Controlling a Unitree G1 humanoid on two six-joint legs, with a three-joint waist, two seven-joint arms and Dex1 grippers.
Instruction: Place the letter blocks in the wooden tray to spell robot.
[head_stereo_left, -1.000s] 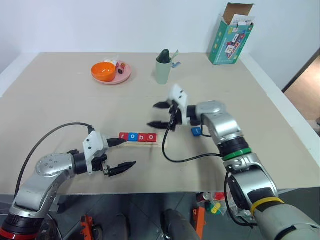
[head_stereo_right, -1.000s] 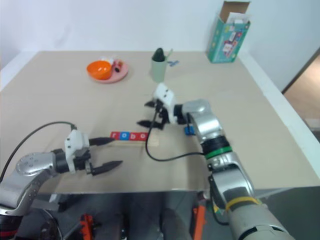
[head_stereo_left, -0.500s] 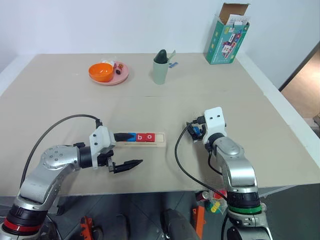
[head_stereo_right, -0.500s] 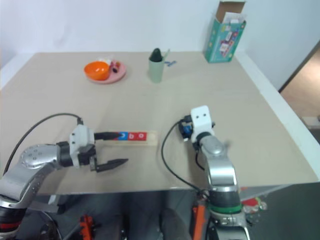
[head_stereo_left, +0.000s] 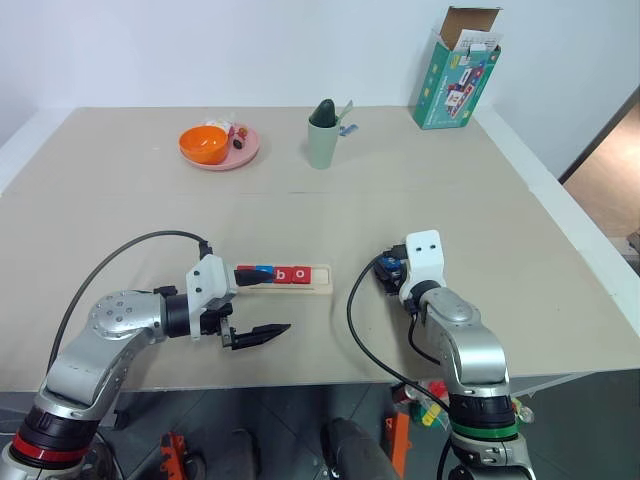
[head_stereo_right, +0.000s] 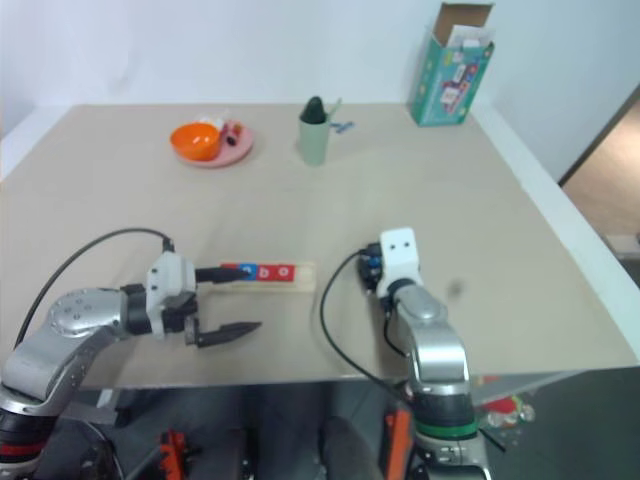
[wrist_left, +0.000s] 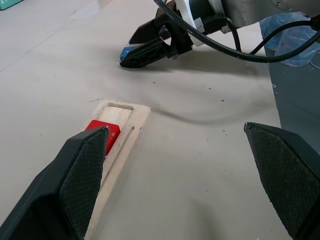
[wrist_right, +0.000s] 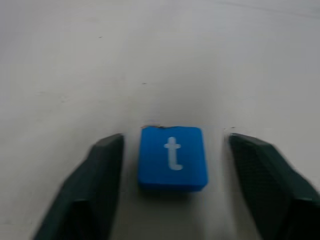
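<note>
We see a beige counter (head_stereo_left: 150, 215) carrying everything. Taking the wooden tray (head_stereo_left: 318, 285) as our landmark: the blue t block (wrist_right: 173, 157) lies flat on the counter to its right, apart from it. Far behind the tray stands a green cup (head_stereo_left: 322, 142); behind and left sits a pink plate (head_stereo_left: 247, 153); far behind and right stands a teal box (head_stereo_left: 455, 85).

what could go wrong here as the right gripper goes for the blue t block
1. The small blue square t block lies flat on the table between the right gripper's fingers, with gaps either side; uneven closing might skid or twist it.
2. The long pale wooden tray's only free slot is at its end; the left gripper, open beside it, could nudge the tray.
</note>
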